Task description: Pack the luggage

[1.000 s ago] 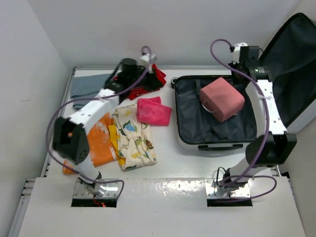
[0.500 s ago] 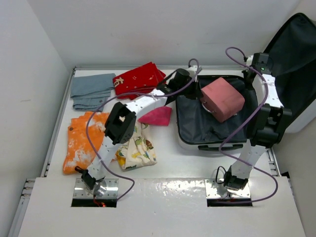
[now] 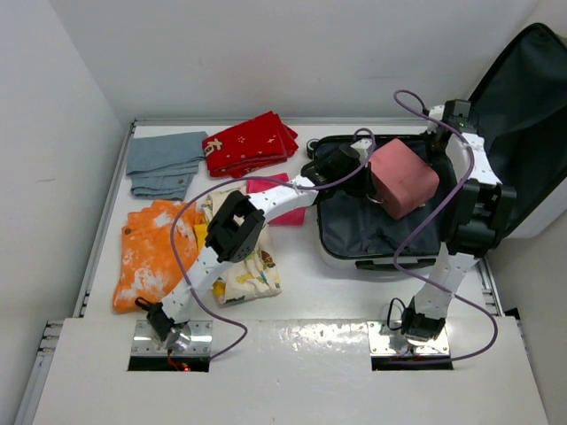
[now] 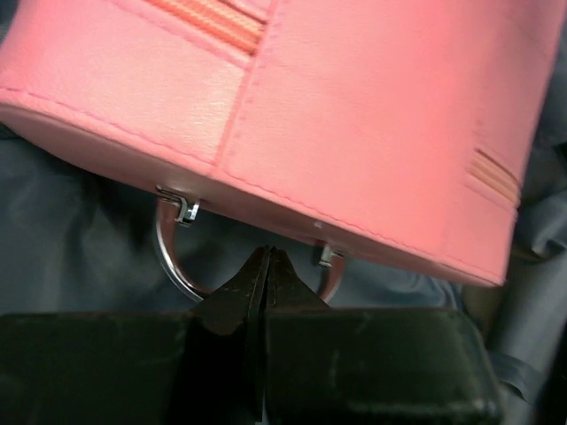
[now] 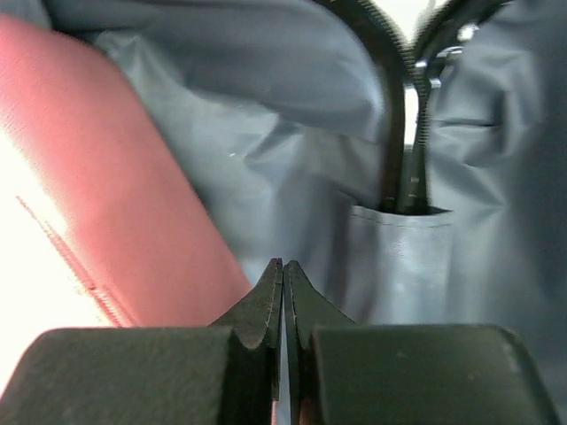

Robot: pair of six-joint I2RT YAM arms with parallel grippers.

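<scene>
The luggage (image 3: 383,262) lies open at centre right. Its lid (image 3: 523,115) stands up into the upper right corner, and the lining is creased dark grey fabric. The left arm stretches from lower left across a patterned cloth (image 3: 244,266) and a pink cloth (image 3: 288,208). Orange (image 3: 146,252), grey-blue (image 3: 164,164) and red (image 3: 251,143) cloths lie further left. The right arm stands folded at the case's right side. A stitched pink box (image 3: 403,177) sits inside the case. The left gripper (image 4: 268,266), jaws pressed together on nothing, points at the box's metal loop handle (image 4: 173,257). The right gripper (image 5: 283,274), likewise closed and empty, hangs beside the box.
</scene>
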